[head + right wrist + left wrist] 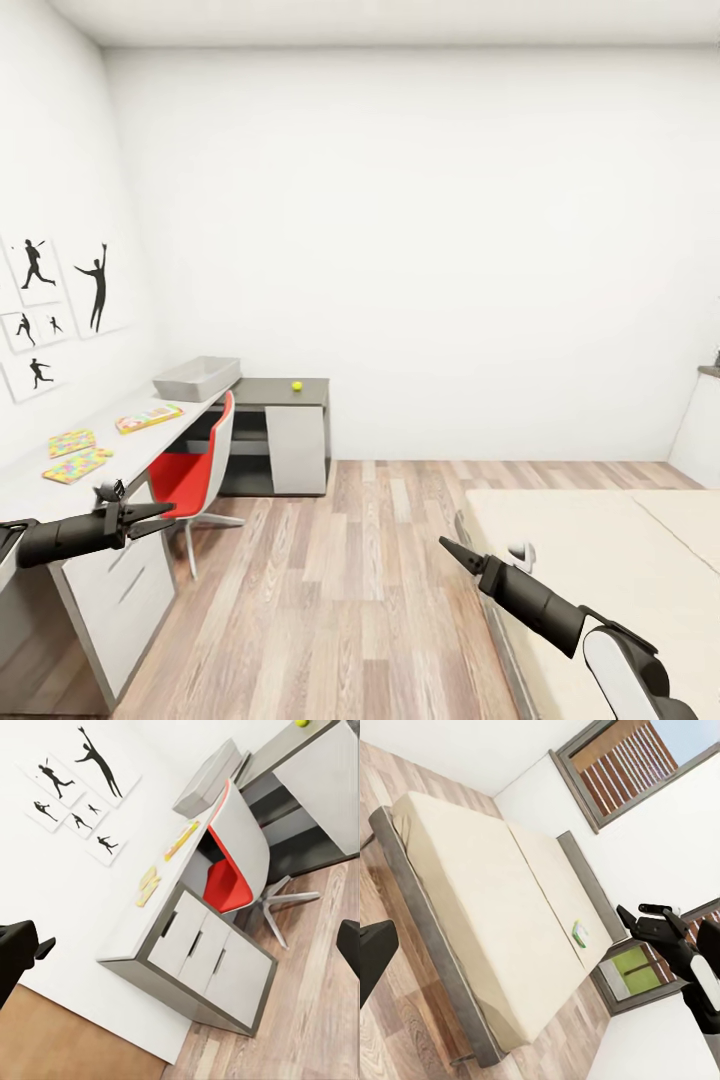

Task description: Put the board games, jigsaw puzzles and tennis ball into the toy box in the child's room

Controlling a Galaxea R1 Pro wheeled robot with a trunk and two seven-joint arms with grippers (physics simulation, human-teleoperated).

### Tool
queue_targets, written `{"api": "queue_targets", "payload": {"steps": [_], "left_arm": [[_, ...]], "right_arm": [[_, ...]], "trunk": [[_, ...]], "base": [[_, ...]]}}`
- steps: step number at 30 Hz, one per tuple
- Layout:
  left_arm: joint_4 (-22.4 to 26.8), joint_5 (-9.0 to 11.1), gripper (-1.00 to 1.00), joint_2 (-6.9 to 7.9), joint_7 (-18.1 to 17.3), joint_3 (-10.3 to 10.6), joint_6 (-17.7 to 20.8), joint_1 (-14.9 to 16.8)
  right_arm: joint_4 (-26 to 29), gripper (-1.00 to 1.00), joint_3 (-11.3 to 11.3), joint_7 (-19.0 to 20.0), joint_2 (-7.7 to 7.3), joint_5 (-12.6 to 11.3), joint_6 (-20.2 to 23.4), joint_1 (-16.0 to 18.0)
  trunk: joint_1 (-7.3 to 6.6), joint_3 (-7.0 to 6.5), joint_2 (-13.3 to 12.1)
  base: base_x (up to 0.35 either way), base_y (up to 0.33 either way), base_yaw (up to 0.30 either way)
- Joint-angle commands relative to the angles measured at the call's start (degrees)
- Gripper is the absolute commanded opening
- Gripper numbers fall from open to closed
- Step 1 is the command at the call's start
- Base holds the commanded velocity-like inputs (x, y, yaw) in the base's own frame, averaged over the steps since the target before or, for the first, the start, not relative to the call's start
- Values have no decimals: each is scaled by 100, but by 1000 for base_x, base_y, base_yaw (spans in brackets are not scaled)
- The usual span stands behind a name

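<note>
The white-topped table [30, 487] runs along the left wall. On it lie two jigsaw puzzles [72, 441] [77, 464] and a board game [149, 417]. The grey toy box [197, 378] stands at its far end. The tennis ball [296, 385] rests on the lower dark section. My left gripper [165, 516] hovers open beside the table's near end. My right gripper [452, 550] is open over the floor by the bed [600, 560]. On the bed [472, 892] lies a green-white board game [580, 934]. The right wrist view faces the toy box [206, 787] and table [142, 926].
A red and white swivel chair [200, 470] is tucked under the table. White drawers [120, 590] fill the table's near end. Silhouette pictures [60, 300] hang on the left wall. Wood-plank floor [340, 580] lies open between table and bed.
</note>
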State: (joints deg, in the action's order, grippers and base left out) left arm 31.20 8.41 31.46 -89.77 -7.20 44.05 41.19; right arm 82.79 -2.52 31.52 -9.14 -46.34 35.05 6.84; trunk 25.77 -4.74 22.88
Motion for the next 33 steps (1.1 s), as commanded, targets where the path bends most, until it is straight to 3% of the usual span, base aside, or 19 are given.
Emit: {"api": "queue_targets", "payload": {"steps": [1,33], "left_arm": [[0,-6,100,0,-23,-1,61,2],[0,-6,100,0,-23,-1,69,3]], "right_arm": [[-1,100,-8,3,0,-37,45,2],[8,100,-11,3,0,-42,63,2]], "trunk": [[2,3,4],[2,104,4]], "base": [[-32,-156,0],[-4,-18,0]]}}
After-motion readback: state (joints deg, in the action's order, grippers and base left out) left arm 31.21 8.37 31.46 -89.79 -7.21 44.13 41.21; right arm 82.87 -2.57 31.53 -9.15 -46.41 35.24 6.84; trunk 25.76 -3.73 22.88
